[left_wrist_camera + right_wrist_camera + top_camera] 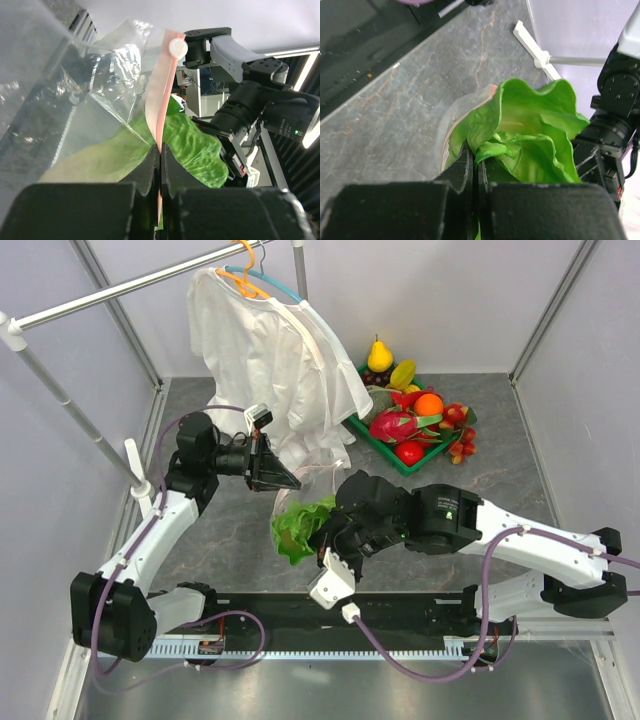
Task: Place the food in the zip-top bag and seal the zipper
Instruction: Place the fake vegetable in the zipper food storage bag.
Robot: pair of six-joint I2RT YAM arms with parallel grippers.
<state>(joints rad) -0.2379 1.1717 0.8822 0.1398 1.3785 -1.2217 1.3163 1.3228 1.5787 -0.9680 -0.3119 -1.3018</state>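
Left gripper (292,480): jaws fully closed, pinching the pale-pink zipper strip (163,100) of the large clear crinkly plastic bag (312,478); the strip runs up from the fingers to a small round white tab (177,47). This grip keeps the bag's mouth lifted off the grey marbled table (500,470). Right gripper (328,536): jaws closed on a lower leaf of the ruffled leafy green lettuce (300,525), which is raised at the bag's mouth, just beside the left gripper. The left wrist view shows part of the lettuce behind the clear plastic; how far inside it sits cannot be determined. The remaining colourful fruit lies in a green tray (372,443) at the far side, well apart from the bag, beside a hanging white shirt (265,350).
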